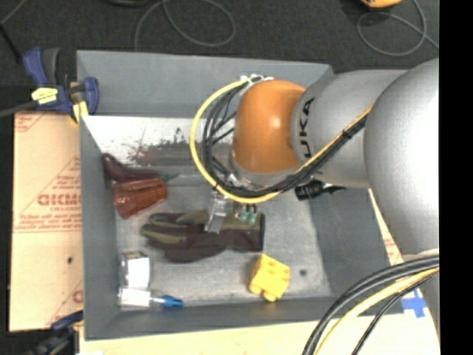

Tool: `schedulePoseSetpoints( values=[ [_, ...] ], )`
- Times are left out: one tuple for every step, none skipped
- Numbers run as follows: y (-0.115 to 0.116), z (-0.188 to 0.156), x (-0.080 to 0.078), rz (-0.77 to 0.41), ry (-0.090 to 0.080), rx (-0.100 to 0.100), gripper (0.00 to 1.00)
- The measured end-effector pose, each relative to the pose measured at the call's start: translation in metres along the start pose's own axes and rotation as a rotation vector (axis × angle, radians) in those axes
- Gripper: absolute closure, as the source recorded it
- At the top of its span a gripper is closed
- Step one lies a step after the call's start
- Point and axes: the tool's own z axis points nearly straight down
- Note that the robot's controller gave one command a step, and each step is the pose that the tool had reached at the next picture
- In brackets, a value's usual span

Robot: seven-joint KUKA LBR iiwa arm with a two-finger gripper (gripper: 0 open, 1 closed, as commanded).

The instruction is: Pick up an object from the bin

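Observation:
My gripper [220, 217] comes down from under the orange wrist cover onto a dark brown glove [185, 237] that lies flat across the middle of the bin floor. Its lower end touches or nearly touches the glove's cuff end. A reddish-brown ribbed plastic cup [139, 195] lies on its side just left of the glove. A yellow block [268, 276] sits on the floor to the front right of the glove.
A clear and white tube with a blue cap [146, 299] lies in the front left corner beside a small white packet [137, 271]. A dark maroon piece [112, 167] pokes out behind the cup by the left wall. The arm covers the bin's right and back.

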Motion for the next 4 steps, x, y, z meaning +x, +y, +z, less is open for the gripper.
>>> schedulePoseSetpoints(
  values=[
    [-0.004, -0.026, -0.006, 0.024, -0.026, -0.009, 1.00],
    [-0.021, -0.157, -0.008, 0.124, -0.011, -0.004, 1.00],
    [-0.022, -0.153, -0.006, 0.123, -0.003, 0.000, 1.00],
    [-0.014, -0.109, -0.012, 0.108, -0.015, -0.004, 1.00]
  ],
)
